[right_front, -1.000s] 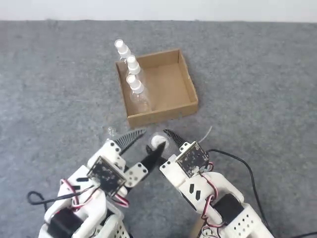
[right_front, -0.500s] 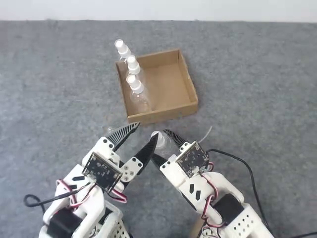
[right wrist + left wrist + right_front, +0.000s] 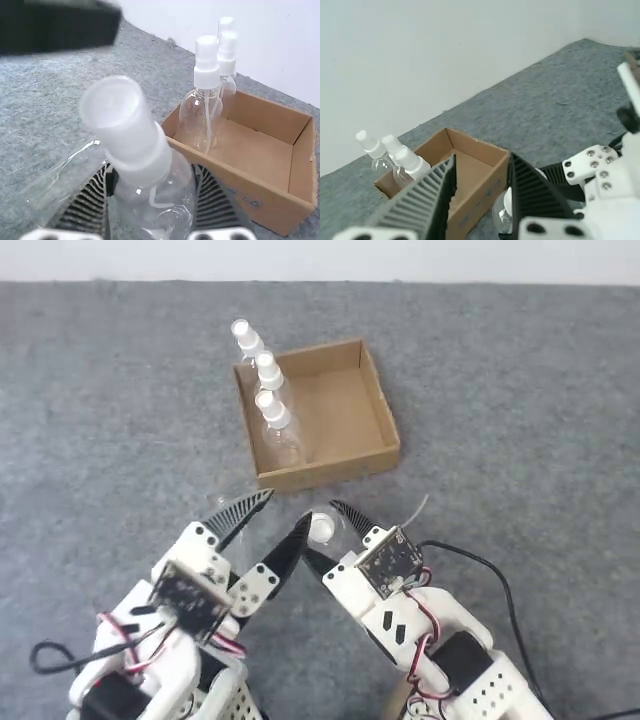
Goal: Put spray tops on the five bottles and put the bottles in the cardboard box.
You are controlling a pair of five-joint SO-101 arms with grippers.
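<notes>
My right gripper is shut on a clear bottle, held upright with a white spray top on its neck. My left gripper stands open just left of that bottle, touching nothing. The cardboard box lies beyond both grippers. Two capped bottles lean in its left side. A third capped bottle stands outside, behind the box's far left corner.
A clear bottle without a top lies on the grey carpet by the left gripper's outer finger. A thin white strip sticks up from the right gripper. The right half of the box floor is bare.
My left gripper has drawn back from the spray top toward the left and stands open; the capped bottle stays held in my right gripper.
</notes>
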